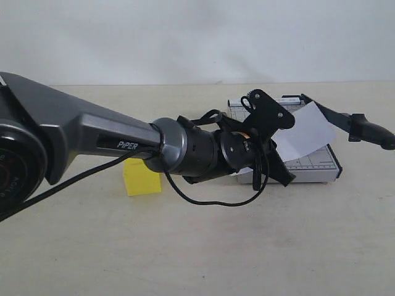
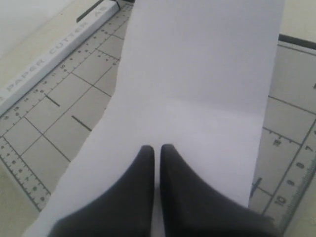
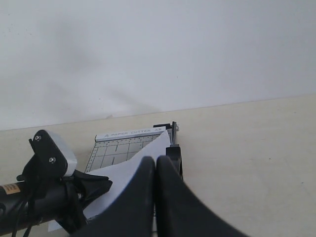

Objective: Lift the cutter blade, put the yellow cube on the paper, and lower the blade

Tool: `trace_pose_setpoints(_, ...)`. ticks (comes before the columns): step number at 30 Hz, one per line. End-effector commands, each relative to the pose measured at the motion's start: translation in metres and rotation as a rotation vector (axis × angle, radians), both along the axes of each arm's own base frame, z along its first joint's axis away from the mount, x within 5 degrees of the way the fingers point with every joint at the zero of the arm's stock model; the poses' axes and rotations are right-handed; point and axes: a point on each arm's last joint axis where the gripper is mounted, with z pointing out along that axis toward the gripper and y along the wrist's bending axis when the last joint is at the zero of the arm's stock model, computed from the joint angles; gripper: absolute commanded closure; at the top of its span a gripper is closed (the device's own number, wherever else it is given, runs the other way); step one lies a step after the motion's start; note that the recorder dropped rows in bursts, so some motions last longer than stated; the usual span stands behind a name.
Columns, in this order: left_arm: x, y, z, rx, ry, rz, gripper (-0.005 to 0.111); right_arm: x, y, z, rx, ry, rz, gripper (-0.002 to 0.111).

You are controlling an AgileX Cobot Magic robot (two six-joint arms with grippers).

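The left arm (image 1: 111,139) stretches level across the tabletop (image 1: 216,246) from the left, its wrist bent down over the grey base (image 1: 321,161). The left gripper (image 2: 157,148) has its fingers (image 2: 133,192) pressed together, with only a slit between them, and the tips sit on the paper (image 1: 305,132). They do not pinch the sheet. The paper lies across the base, one corner tilted up toward the blade (image 1: 333,114), which stands raised off the base with its handle out to the right.

The right gripper (image 3: 156,160) points along the blade toward the hinge, fingers closed tight. The blade passes behind them, not between them.

The cube (image 1: 142,179) rests on the tabletop left of the base, partly behind the left arm.
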Motion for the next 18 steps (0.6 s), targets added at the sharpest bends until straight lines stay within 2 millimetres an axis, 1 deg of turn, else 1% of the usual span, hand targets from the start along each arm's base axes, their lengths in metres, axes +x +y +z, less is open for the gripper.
trace_pose_setpoints(1,0.000,-0.004,0.009,-0.019,-0.014,-0.005,0.102,-0.001,0.000,0.000,-0.004,-0.005,-0.004,0.108)
trace_pose_setpoints(11,0.001,-0.004,0.019,0.017,-0.056,-0.036,0.102,-0.001,0.000,0.000,-0.004,-0.005,-0.004,0.108)
trace_pose_setpoints(18,0.008,0.005,0.020,0.016,-0.055,-0.012,0.102,0.000,-0.001,0.000,-0.004,-0.007,-0.006,0.108)
